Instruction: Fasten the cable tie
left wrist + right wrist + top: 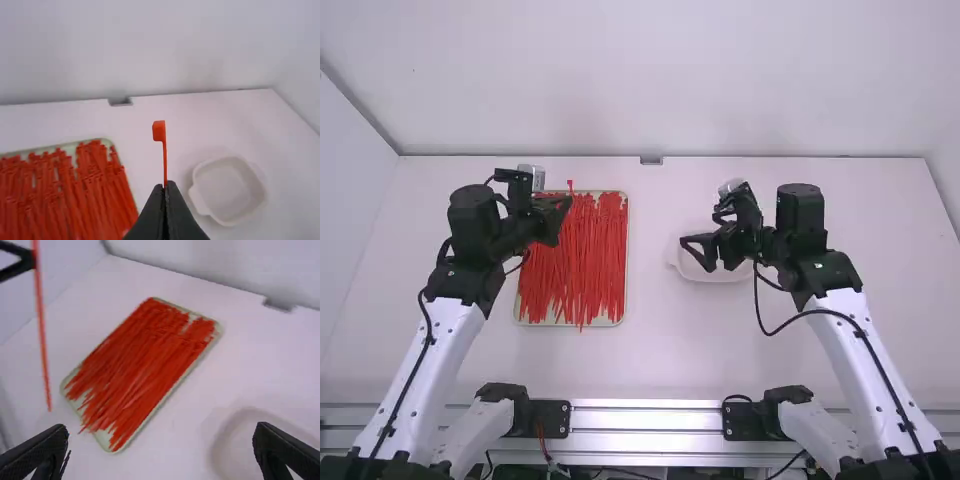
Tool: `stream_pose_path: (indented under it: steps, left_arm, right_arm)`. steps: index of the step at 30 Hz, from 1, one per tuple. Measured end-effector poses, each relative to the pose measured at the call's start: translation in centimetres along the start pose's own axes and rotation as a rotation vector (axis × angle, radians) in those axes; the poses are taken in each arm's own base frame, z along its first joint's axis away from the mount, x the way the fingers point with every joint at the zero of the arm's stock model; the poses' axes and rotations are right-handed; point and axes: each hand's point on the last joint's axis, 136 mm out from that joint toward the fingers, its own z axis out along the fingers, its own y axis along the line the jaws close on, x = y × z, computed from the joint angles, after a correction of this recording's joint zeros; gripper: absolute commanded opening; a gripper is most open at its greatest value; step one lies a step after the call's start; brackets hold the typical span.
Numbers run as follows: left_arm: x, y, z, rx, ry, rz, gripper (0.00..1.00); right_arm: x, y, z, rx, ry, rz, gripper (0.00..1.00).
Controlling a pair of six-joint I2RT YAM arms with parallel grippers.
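My left gripper [556,214] hovers over the far edge of the tray [624,214], shut on a single red cable tie [164,160]. The tie's square head [158,130] sticks out past the fingertips [165,187]. In the right wrist view its long tail [42,340] hangs straight down from the left gripper [15,265]. A pile of red cable ties [575,262] covers the tray. My right gripper [699,255] is open with nothing in it, held above a white bowl [722,273] and facing the tray [165,407].
The white bowl [227,190] sits right of the tray on the white table. A small grey fitting [651,159] lies at the table's far edge. White walls close in the table at the back and on both sides.
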Motion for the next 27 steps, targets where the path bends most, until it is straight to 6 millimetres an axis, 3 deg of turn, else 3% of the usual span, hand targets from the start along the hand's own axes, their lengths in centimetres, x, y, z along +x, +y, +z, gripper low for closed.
stream_pose_path:
  steps: [8, 18, 27]
  left_arm:
    - [-3.2, -4.0, -0.6, 0.212, -0.116, 0.099, 0.02]
    - [-7.2, -9.4, -3.1, 0.471, -0.275, 0.193, 0.01]
    - [-7.3, -13.7, -4.2, 0.631, -0.289, 0.219, 0.01]
  right_arm:
    - [-0.8, 3.0, 0.6, -0.235, -0.055, -0.116, 0.98]
    - [-3.2, 6.3, 0.3, -0.57, -0.232, -0.31, 0.98]
    - [-4.8, 8.1, -0.5, -0.741, -0.333, -0.459, 0.98]
